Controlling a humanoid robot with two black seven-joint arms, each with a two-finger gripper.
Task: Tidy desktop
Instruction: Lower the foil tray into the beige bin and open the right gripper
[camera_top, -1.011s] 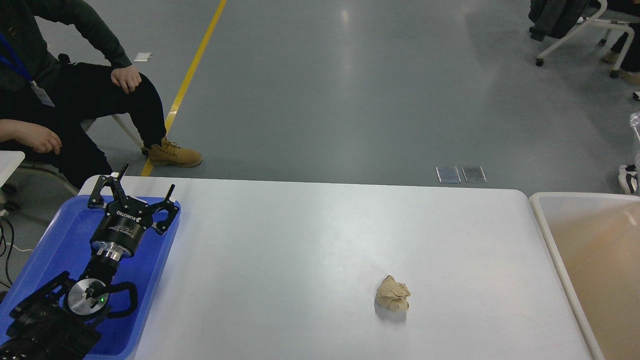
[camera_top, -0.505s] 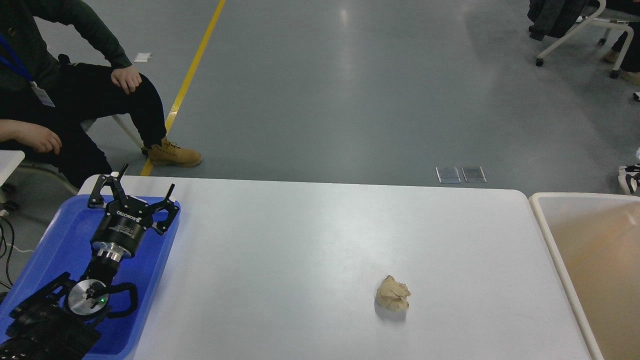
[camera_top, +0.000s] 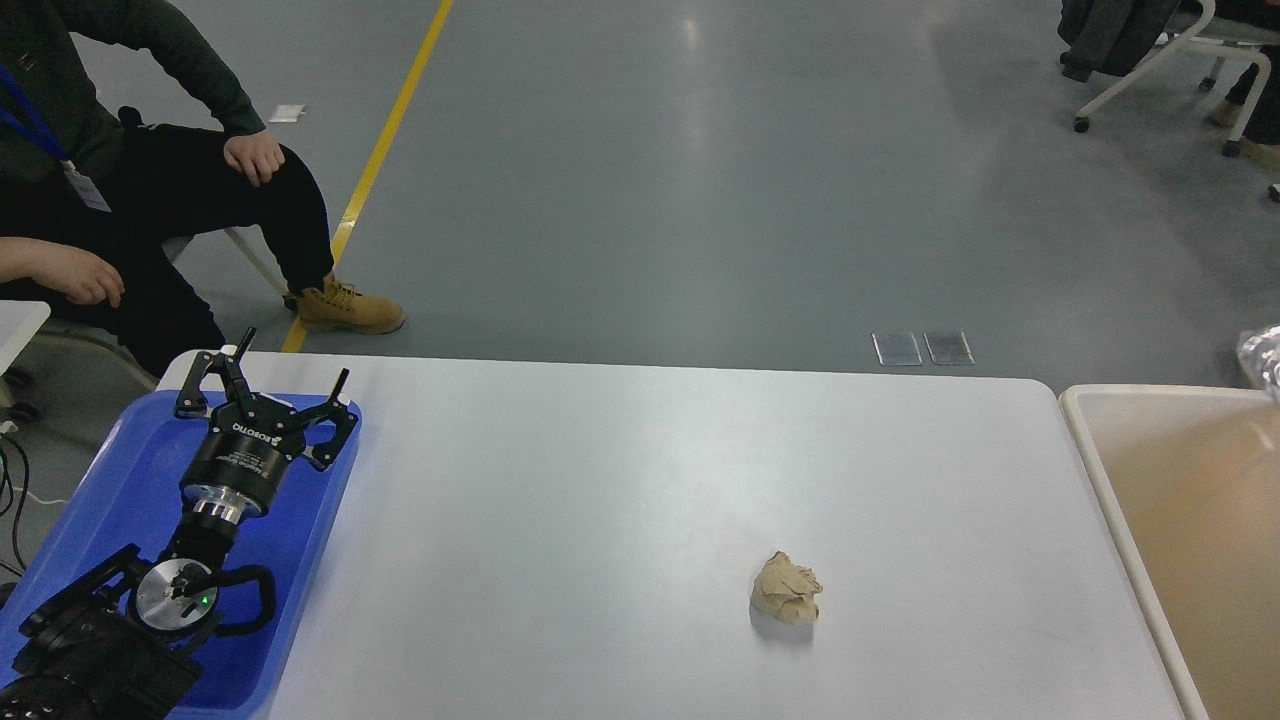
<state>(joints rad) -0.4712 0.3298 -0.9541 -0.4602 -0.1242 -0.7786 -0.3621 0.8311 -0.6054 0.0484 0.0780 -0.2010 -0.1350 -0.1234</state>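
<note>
The desktop (camera_top: 620, 480) is a wide white-grey tabletop with rounded corners. A crumpled tan paper ball (camera_top: 786, 589) lies on it, right of centre and near the front. My left gripper (camera_top: 290, 372) is open and empty, hovering over the far end of the blue tray (camera_top: 120, 470) at the left. It is far from the paper ball. My right arm and gripper are out of view.
A beige, white-rimmed bin (camera_top: 1180, 500) stands off the desktop's right edge. A crinkled clear plastic thing (camera_top: 1262, 352) shows at the right edge above the bin. A seated person (camera_top: 150, 190) is at the far left beyond the desktop.
The clear plastic at the right edge has shifted, now lower over the bin's far corner. My left arm and the paper ball have not moved.
</note>
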